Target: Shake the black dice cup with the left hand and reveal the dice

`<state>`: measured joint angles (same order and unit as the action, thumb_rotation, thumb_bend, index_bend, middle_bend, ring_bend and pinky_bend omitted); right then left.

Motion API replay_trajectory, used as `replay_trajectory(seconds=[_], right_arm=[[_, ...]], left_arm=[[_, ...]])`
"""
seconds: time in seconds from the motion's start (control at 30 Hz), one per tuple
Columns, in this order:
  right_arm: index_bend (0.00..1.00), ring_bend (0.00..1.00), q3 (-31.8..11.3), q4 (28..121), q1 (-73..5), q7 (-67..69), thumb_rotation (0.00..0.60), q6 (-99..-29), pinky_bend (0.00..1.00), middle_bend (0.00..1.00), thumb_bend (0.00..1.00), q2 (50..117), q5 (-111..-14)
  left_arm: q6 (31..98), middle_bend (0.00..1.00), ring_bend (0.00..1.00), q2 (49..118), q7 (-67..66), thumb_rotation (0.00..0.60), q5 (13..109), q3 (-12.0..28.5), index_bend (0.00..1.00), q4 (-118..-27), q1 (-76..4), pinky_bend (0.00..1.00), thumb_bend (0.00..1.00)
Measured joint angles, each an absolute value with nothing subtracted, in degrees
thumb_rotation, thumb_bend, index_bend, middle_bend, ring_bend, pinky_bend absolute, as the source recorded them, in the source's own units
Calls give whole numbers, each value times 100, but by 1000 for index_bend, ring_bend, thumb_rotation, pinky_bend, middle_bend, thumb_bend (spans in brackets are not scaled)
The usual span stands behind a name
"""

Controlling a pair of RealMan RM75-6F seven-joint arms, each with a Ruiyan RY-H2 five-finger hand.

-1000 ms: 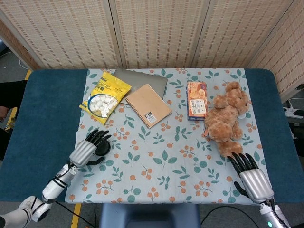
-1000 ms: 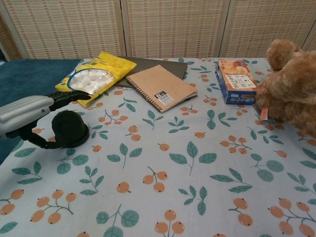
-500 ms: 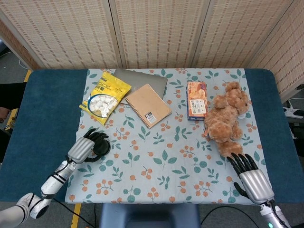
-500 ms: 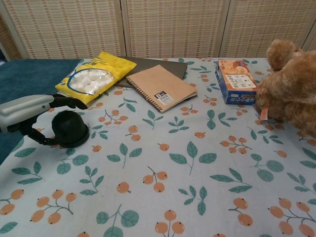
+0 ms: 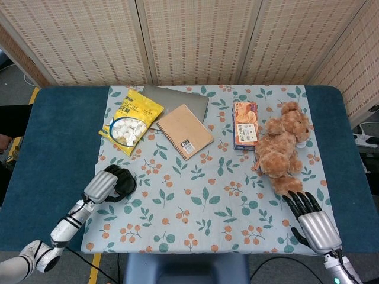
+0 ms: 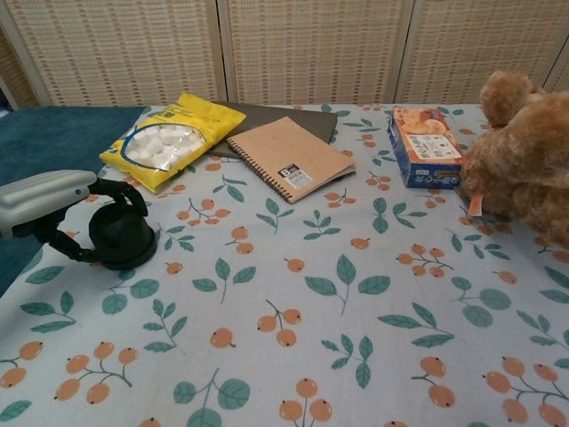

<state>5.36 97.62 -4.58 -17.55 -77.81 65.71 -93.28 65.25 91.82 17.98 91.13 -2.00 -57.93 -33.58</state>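
The black dice cup [image 6: 122, 236] stands mouth-down on the near left part of the patterned surface [image 6: 356, 294], well apart from everything else, with no dice showing. Over the last second the fingers [image 6: 124, 197] of the left hand [image 5: 106, 184] have gone from spread above the cup to curled down around its dome; in the chest view dark fingers now arch over the top and another hooks round the near left side at the base. They look wrapped on the cup, though whether the grip is firm yet is hard to judge (the cup has not left the cloth). That suggests the grasp is just being completed and the shaking has not begun; the lift and reveal are not yet done.

Beyond the cup, further back, lie the yellow marshmallow bag [image 5: 130, 120], a tan spiral notebook [image 5: 184, 131] overlapping a grey folder [image 5: 180, 98], and, to the right, an orange snack box [image 5: 245, 125] beside a brown teddy bear [image 5: 284, 148].

The right hand [image 5: 315, 225] rests at the near right edge of the surface, fingers stretched out and apart, holding nothing, its tips just short of the bear's foot.
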Motion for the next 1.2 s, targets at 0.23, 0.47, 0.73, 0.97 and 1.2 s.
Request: replay_trajectory(seconds=[0.23, 0.47, 0.73, 0.97, 1.2], right_arm=[[0, 0, 529, 9768, -451, -1765, 600, -7784, 0, 0, 269, 6574, -9319], [0, 0, 524, 9773, -452, -1758, 600, -7784, 0, 0, 269, 6570, -9316], [0, 0, 540, 9777, -449, -1757, 600, -7782, 0, 0, 269, 6563, -9348], [0, 0, 570, 9786, -428, -1760, 600, -7818, 0, 0, 269, 6558, -9416], [0, 0, 579, 9774, -425, -1741, 600, -7831, 0, 0, 269, 6559, -9462]], left_arm=[[6741, 610, 513, 9229, 1775, 600, 9137, -127, 650, -5763, -3307, 325, 668], [6975, 641, 551, 9211, 1819, 600, 9169, -54, 665, -5806, -3281, 364, 831], [7269, 640, 551, 8828, 2058, 600, 8916, 297, 662, -6069, -3216, 388, 829], [6689, 590, 508, 8805, 2028, 600, 8678, 211, 604, -5684, -3172, 359, 785], [6453, 368, 287, 9081, 2011, 600, 8620, 84, 479, -5000, -3111, 197, 657]])
